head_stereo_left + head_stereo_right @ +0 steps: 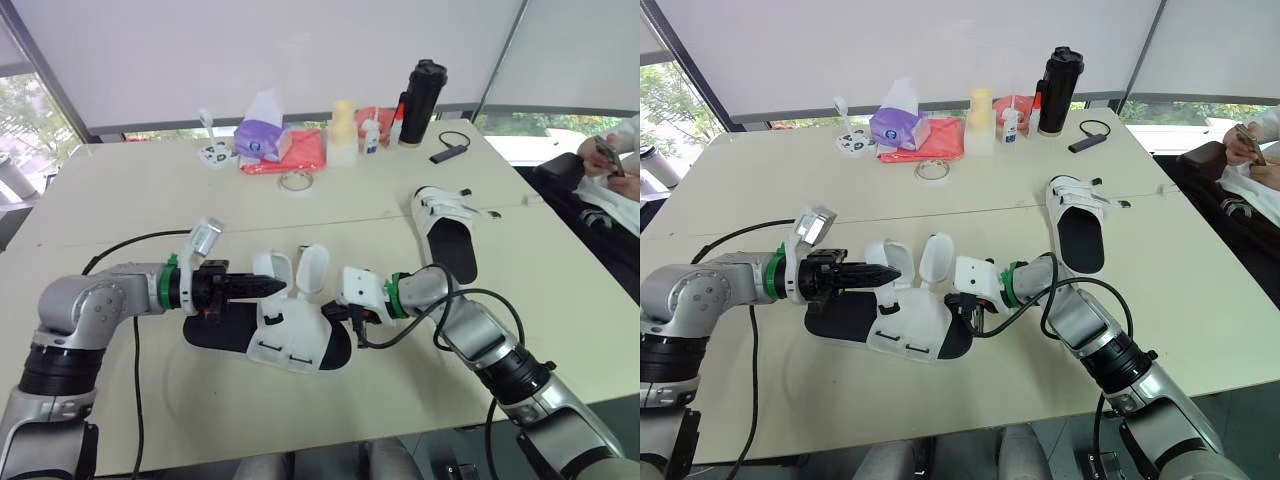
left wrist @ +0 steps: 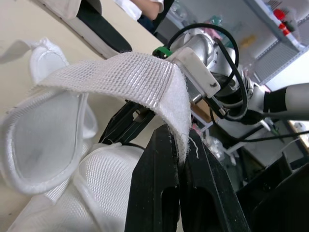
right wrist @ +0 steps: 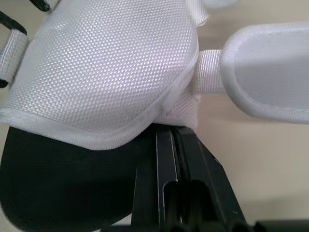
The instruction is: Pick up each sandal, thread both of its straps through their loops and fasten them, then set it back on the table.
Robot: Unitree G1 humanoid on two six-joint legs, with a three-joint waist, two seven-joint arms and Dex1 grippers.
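One sandal (image 1: 300, 340), white mesh upper on a black sole, lies near the table's front edge with its two straps (image 1: 312, 268) unfastened and standing up. My left gripper (image 1: 278, 287) comes in from the left and is shut on the end of the left strap (image 2: 125, 72), lifting it over the upper. My right gripper (image 1: 338, 314) is at the sandal's right side, shut on nothing, just beside the edge of the upper (image 3: 111, 63) where it meets the sole (image 3: 63, 183). The second sandal (image 1: 446, 232) lies flat farther back on the right, apart from both grippers.
Along the table's far side stand a purple tissue pack (image 1: 262, 137), a red cloth (image 1: 300, 152), a tape ring (image 1: 295, 181), small bottles (image 1: 372, 135) and a black flask (image 1: 422, 102). A black cable (image 1: 455, 145) lies nearby. A person (image 1: 610, 165) sits at the right edge.
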